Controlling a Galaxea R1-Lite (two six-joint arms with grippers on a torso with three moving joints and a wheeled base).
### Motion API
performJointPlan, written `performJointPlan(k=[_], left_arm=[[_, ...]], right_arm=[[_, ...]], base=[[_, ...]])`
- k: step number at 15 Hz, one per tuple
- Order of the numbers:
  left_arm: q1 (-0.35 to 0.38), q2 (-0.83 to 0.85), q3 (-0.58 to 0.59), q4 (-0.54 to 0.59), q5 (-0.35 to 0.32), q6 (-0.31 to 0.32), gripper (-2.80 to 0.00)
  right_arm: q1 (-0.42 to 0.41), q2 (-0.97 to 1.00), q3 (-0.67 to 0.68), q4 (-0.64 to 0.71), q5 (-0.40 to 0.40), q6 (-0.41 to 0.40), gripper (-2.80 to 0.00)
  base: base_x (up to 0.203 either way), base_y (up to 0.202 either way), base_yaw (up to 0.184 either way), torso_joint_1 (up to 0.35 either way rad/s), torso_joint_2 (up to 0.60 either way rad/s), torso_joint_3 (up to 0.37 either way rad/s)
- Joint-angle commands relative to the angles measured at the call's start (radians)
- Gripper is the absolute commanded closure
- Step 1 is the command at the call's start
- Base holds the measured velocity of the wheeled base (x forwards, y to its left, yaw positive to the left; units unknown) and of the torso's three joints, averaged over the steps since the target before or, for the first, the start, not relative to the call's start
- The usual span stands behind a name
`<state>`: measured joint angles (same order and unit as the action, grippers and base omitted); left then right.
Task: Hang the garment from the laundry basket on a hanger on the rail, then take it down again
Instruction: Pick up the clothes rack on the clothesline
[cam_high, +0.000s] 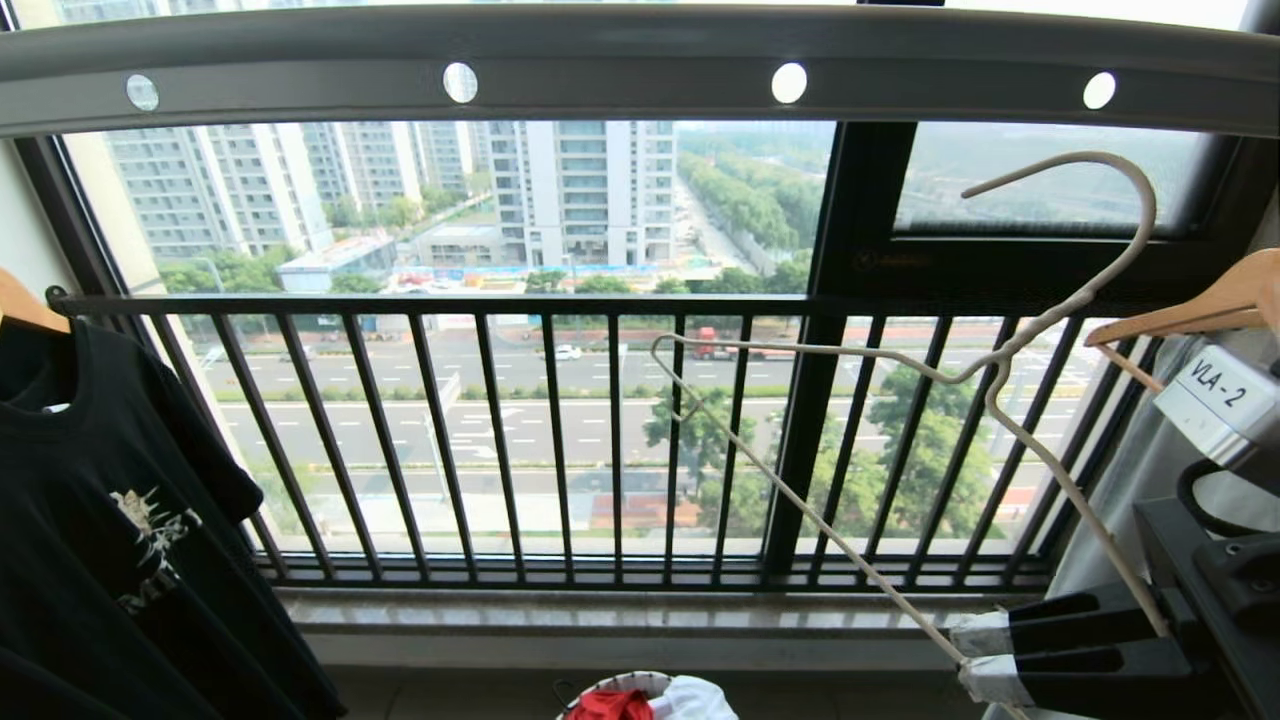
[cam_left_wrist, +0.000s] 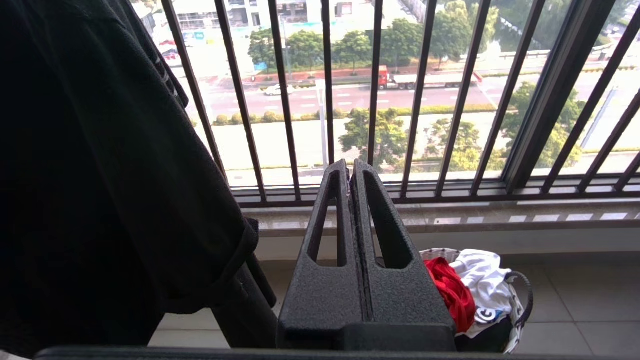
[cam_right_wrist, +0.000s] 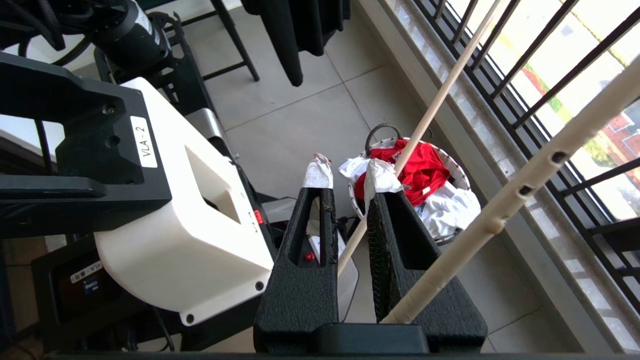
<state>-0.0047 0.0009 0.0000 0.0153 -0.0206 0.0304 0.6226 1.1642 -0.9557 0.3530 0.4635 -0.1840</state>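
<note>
My right gripper (cam_high: 980, 655) (cam_right_wrist: 350, 175), its tips wrapped in white tape, is shut on the lower corner of the thin white hanger (cam_high: 1000, 372) (cam_right_wrist: 434, 107). It holds the hanger up in the air at the right. The hanger's hook (cam_high: 1140, 200) is just below the grey rail (cam_high: 620, 88) with round holes and does not touch it. Nothing hangs on the hanger. The red garment (cam_high: 610, 705) (cam_left_wrist: 450, 290) (cam_right_wrist: 422, 170) lies crumpled in the laundry basket (cam_high: 625, 682) (cam_left_wrist: 435, 252) (cam_right_wrist: 455, 169) on the floor under the window. My left gripper (cam_left_wrist: 348, 167) is shut and empty, up in the air, well above the basket.
A black printed T-shirt (cam_high: 100, 520) hangs at the left. A wooden hanger (cam_high: 1200, 305) with a pale grey garment (cam_high: 1130, 470) hangs at the right. The black barred window railing (cam_high: 500, 440) runs behind. A white garment (cam_left_wrist: 482, 272) shares the basket.
</note>
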Motion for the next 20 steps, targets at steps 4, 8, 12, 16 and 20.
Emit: performJointPlan(k=[4,8,12,16,20], left_arm=[[0.0,0.001,0.0,0.0,-0.001,0.0,0.0],[0.0,0.001,0.0,0.0,0.0,0.0,0.0],[0.0,0.001,0.0,0.0,0.0,0.0,0.0],[0.0,0.001,0.0,0.0,0.001,0.0,0.0],[0.0,0.001,0.0,0.0,0.001,0.0,0.0]], right_arm=[[-0.015,-0.006,0.0,0.001,0.003,-0.005,0.0],[-0.021,-0.014,0.0,0.001,0.003,-0.006,0.0],[-0.021,-0.017,0.003,0.001,0.003,-0.008,0.0],[-0.021,-0.023,0.008,0.001,0.003,-0.011,0.0],[-0.021,-0.023,0.017,0.001,0.003,-0.029,0.0]], base=[[0.0,0.0,0.0,-0.097,0.21,0.107],[0.0,0.0,0.0,-0.132,0.29,0.151],[0.0,0.0,0.0,-0.14,0.3,0.166],[0.0,0.0,0.0,-0.14,0.31,0.162],[0.0,0.0,0.0,-0.147,0.32,0.173]])
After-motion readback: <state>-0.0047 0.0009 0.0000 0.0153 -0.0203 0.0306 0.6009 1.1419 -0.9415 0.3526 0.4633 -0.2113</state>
